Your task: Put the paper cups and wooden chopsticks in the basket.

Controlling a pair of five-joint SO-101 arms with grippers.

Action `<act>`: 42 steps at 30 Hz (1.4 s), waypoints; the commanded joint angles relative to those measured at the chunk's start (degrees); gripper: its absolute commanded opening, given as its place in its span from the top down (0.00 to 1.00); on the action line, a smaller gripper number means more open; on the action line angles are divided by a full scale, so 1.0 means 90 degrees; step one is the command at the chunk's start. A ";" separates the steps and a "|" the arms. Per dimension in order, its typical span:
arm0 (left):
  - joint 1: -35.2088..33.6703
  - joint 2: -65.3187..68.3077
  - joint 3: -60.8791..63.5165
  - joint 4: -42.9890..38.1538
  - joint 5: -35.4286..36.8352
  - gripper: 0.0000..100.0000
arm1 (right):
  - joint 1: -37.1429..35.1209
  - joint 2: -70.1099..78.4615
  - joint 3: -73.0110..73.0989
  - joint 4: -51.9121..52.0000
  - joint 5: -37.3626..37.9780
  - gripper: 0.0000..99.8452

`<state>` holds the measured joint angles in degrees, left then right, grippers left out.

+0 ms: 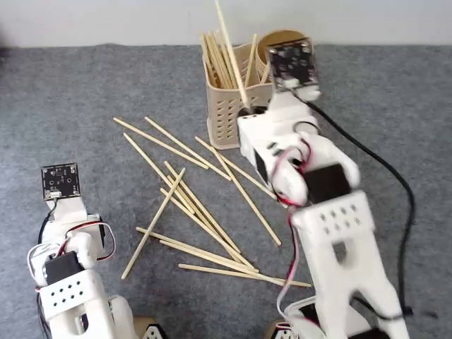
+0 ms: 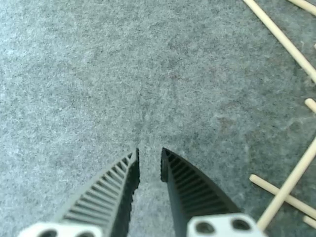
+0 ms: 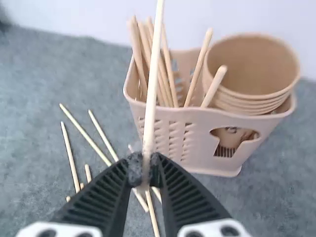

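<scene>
1. Inside the basket [image 3: 197,140], two compartments: one packed with a nested stack of paper cups [image 3: 252,74], four or five rims showing; the other filled with chopsticks [image 3: 140,54] standing on end, about seven, exact count unclear.
2. Beige plastic with slotted walls and rounded corners for the basket; tan paper with round rolled rims for the cups; pale wood in thin straight lengths for the sticks.
3. Pinched between the closed fingers of the right gripper [image 3: 143,170], just in front of the basket: one held chopstick [image 3: 153,74], upright, rising well above the basket rim.
4. Scattered over the grey felt-like carpet [image 1: 70,106] beside the basket: roughly a dozen loose chopsticks [image 1: 200,212], several crossing.
5. Well apart from the basket, above bare carpet: the left gripper [image 2: 149,154], dark ribbed fingers parted by a narrow gap, gripping nothing.
</scene>
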<state>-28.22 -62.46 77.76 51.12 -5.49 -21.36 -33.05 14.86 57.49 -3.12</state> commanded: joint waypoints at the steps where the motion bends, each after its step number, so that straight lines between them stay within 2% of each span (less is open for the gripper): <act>1: 0.0039 -0.0078 -0.0073 -0.0117 -0.0078 0.93 | -0.0054 -0.0845 -0.0371 0.0454 0.0176 0.99; 6: 0.0039 -0.0078 -0.0073 -0.0117 -0.0078 0.93 | -0.0366 -0.1607 -0.0342 0.1597 0.0205 0.99; 13: 0.0039 -0.0088 -0.0073 -0.0117 -0.0078 0.93 | -0.1509 -0.2349 -0.0332 0.3443 0.0479 0.99; 17: 0.0020 -0.0098 -0.0073 -0.0117 -0.0078 0.93 | -0.1617 -0.2281 -0.0049 0.4029 0.0488 0.99; 22: 0.0000 -0.0098 -0.0112 -0.0107 -0.0059 0.93 | -0.1626 -0.2291 0.1446 0.3824 0.0977 0.99; 29: -0.0010 -0.0107 -0.0161 -0.0078 -0.0039 0.93 | -0.1626 -0.2232 0.3673 0.2252 0.1143 0.99; 32: -0.0283 -0.0107 -0.0308 0.0059 -0.0029 0.93 | -0.1675 -0.2222 0.4239 0.1939 0.1338 0.99; 38: -0.0400 -0.0107 -0.0454 0.0147 -0.0029 0.93 | -0.1665 -0.2222 0.4181 0.2515 0.1348 0.83; 42: -0.0410 -0.0107 -0.0650 0.0234 -0.0029 0.93 | -0.1665 -0.2212 0.3429 0.2750 0.1328 0.84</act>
<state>-31.65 -62.46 76.53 52.00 -5.76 -36.13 -53.01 52.04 81.05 8.40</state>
